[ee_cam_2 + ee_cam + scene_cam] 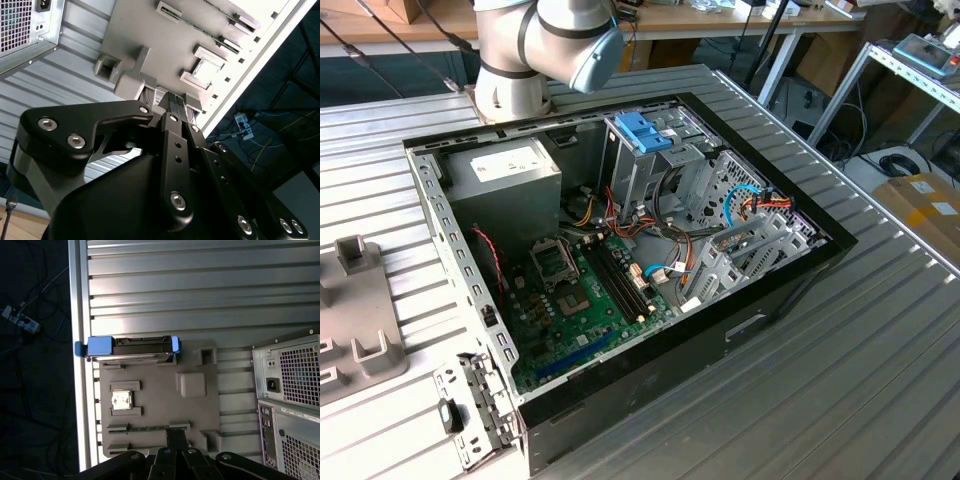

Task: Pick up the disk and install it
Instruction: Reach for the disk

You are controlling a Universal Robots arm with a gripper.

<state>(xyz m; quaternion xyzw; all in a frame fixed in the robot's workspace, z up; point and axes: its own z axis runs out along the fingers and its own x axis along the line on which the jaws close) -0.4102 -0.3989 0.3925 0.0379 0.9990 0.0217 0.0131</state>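
The disk (131, 347), grey metal with light-blue rails at both ends, stands on its edge in a slot at one end of a grey holder plate (160, 395) in the first wrist view. My gripper (175, 434) hovers over the middle of that plate, well above the disk. In the second wrist view the gripper (175, 101) has its black ribbed pads pressed together with nothing between them, above the same plate (150, 35). The open computer case (620, 250) lies on the table in the exterior view.
Inside the case are a silver drive cage with a blue latch (645, 130), a grey power-supply box (505, 175) and a green motherboard (580, 300). A metal bracket (470, 400) lies near the case's corner. The holder plate (360, 320) also carries a chip (121, 401).
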